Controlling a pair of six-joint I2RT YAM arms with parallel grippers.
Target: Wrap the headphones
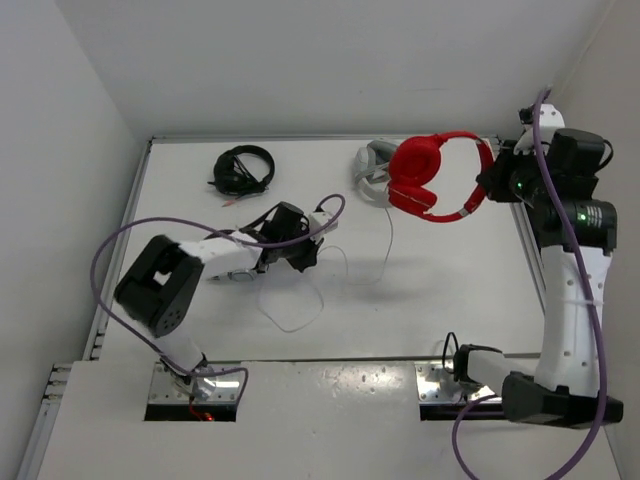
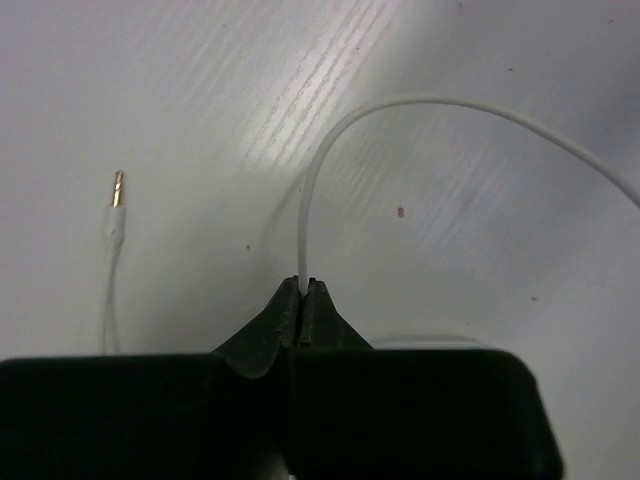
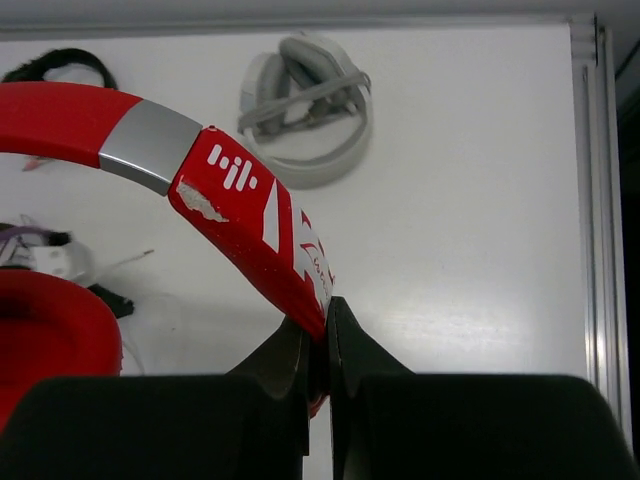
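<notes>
The right gripper [image 3: 322,322] is clamped on the headband [image 3: 245,215] of the red headphones [image 1: 432,172], holding them above the far right part of the table [image 1: 450,290], near the grey headphones [image 1: 370,165]. The left gripper [image 2: 302,288] pinches the white cable [image 2: 345,135] low over the table, and the cable's gold plug [image 2: 118,187] lies nearby.
</notes>
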